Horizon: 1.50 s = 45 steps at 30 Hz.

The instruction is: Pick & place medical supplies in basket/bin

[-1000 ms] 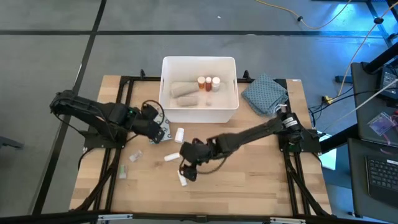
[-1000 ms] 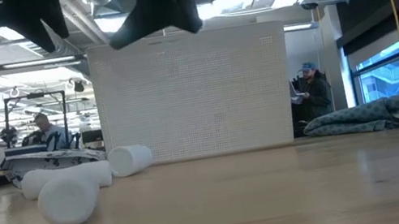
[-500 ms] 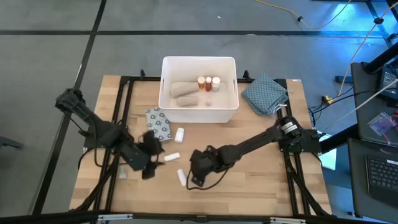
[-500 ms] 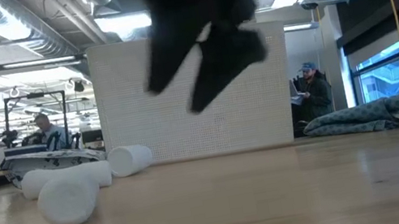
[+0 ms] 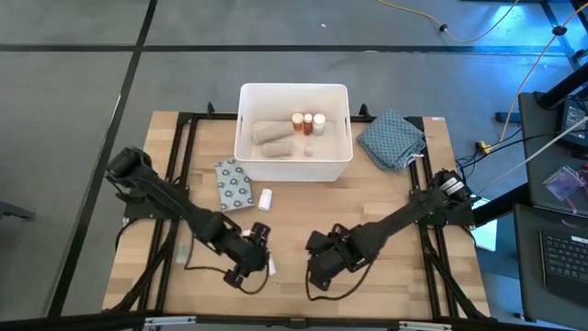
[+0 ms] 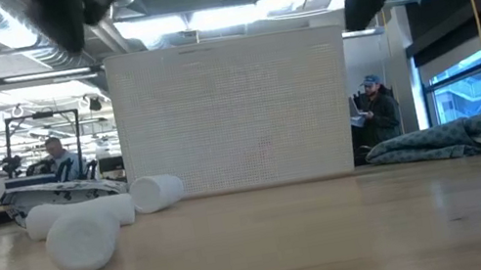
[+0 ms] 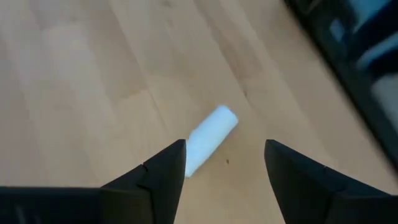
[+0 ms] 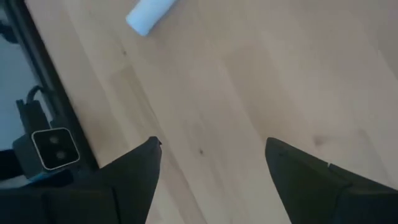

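Left hand moved over smooth white cylindrical roll, fingers apart

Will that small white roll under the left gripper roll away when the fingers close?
Probably: the small white roll is a smooth cylinder lying on its side on bare wood. It looks light. The left gripper stands open with one finger overlapping the roll's end, so an off-centre nudge seems possible.

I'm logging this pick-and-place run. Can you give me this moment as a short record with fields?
bin: white, far side of table, holds beige rolls and bottles
packet: flat on table, left of bin front
small roll: on table beside packet
white roll: on table, just ahead of left claw
left claw: open above white roll, empty
right claw: open over bare wood, empty
cloth: right of bin
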Each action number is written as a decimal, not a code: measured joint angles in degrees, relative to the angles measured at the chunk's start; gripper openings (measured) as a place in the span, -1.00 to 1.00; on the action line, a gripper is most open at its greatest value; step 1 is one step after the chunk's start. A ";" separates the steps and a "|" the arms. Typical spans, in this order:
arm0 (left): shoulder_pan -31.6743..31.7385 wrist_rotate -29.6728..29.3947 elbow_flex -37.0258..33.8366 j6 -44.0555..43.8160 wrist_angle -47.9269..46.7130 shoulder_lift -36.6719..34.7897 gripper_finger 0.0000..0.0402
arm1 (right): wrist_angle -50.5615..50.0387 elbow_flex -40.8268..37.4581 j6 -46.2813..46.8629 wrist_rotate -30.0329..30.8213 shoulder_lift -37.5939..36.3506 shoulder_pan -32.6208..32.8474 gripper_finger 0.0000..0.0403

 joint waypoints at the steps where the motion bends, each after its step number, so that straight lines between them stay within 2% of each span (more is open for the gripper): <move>1: 0.02 0.00 0.00 1.16 0.03 1.33 0.03 | -0.56 0.00 1.01 0.40 -0.42 0.28 0.42; 7: 1.25 1.05 0.00 6.98 4.21 7.48 -0.06 | -4.17 -0.02 4.76 0.94 -3.33 1.93 0.42; 12: 2.96 3.56 0.00 9.41 3.90 11.29 -0.14 | -6.76 -0.02 5.97 3.51 -6.54 2.79 0.42; 22: 4.11 3.50 0.00 13.07 4.32 15.98 -0.24 | -13.81 0.00 11.82 14.73 -15.37 6.72 0.42; 27: 4.15 3.41 0.00 13.29 4.11 16.45 -0.41 | -21.89 -0.01 17.78 18.20 -19.68 8.63 0.42; 34: 5.11 4.37 2.76 10.20 -2.63 11.34 -0.81 | -23.98 0.00 20.02 23.45 -28.22 11.18 0.42; 38: 7.99 3.29 7.51 7.23 -7.84 4.84 -0.82 | -24.20 0.00 14.49 27.61 -32.59 11.15 0.42; 41: 11.67 -1.16 11.70 3.54 -9.15 -0.92 -0.82 | -24.19 0.00 10.13 30.37 -35.91 10.64 0.42; 45: 18.27 -10.13 17.83 0.78 -9.56 -7.40 -0.76 | -24.20 -0.02 4.61 31.95 -39.35 9.38 0.42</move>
